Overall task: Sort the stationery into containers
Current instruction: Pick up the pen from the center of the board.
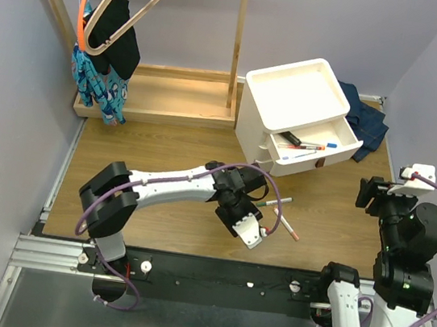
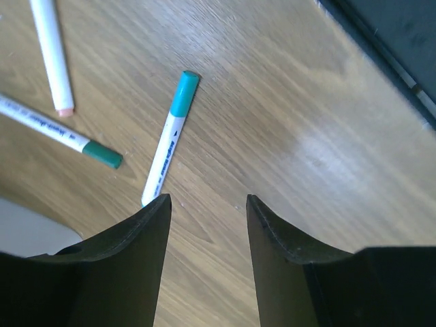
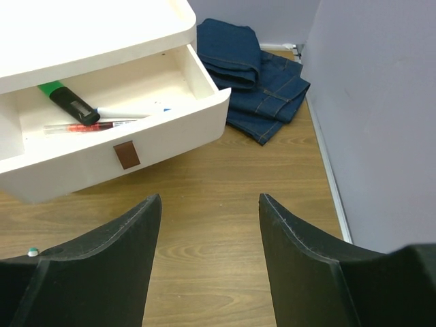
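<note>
L gripper [image 2: 208, 199] hangs over table [image 2: 306, 122], jaws apart, empty, just by blue-capped marker [image 2: 165, 146]. R gripper [image 3: 209, 197] wide, empty, facing open drawer [image 3: 180, 136].

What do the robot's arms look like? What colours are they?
The left arm and right arm have white tube-like links and chunky black joints. A thin purple cable loops along the left arm, and another runs off the right one. The left end effector and right end effector each have two dark, wedge-shaped fingers.
</note>
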Tool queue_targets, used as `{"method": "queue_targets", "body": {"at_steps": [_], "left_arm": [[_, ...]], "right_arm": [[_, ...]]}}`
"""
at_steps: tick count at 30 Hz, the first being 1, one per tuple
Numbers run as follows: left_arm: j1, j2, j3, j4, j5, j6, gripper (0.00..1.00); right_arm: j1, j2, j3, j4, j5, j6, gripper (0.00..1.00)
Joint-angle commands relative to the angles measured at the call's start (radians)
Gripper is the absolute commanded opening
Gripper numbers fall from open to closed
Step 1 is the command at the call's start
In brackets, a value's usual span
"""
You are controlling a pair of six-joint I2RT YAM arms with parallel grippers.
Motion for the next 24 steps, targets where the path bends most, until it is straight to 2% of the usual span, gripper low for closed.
{"method": "queue_targets", "body": {"at_steps": [1,11,17,24], "left_arm": [[-0.005,0.096,0.063,-0.038,-0.043,0.306,0.56],[-0.004,0.239,0.183,-0.069,-0.033,0.320,0.54],[-0.005,0.355,0.281,-0.179,-0.039,0.302,0.44],[-0.002,0.426,0.362,-0.237,-0.027,0.302,0.42]], "right_arm": [[0.004,-0.019,0.054,-0.063,0.041,-0.027,0.67],[-0.008,-0.029,0.054,-0.079,0.033,-0.033,0.67],[-0.019,-0.015,0.057,-0.058,0.032,-0.029,0.67],[-0.019,-0.011,0.064,-0.060,0.033,-0.029,0.67]]}}
